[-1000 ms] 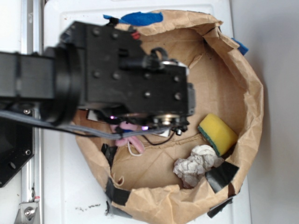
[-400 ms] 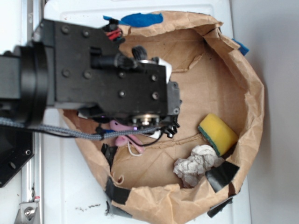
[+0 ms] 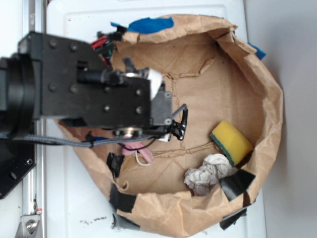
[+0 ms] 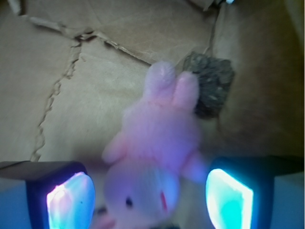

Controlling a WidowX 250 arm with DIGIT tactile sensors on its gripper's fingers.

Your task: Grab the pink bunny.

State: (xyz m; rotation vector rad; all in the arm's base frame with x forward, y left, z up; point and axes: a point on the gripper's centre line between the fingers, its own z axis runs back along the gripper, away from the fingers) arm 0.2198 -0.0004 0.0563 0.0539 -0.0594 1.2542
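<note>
Now you are lining up for the grasp: the tool (image 4: 150, 200) is hanging spread wide, its pads flanking the bunny (image 4: 155, 152), which is lying on the paper floor. Next, lowering and closing should do it.

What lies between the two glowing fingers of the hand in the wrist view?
The pink bunny lies between the fingers, its head nearest the camera; the wrist view shows this, with the hand open.

No legible text, label, brand, number or sign anywhere in either view.
</note>
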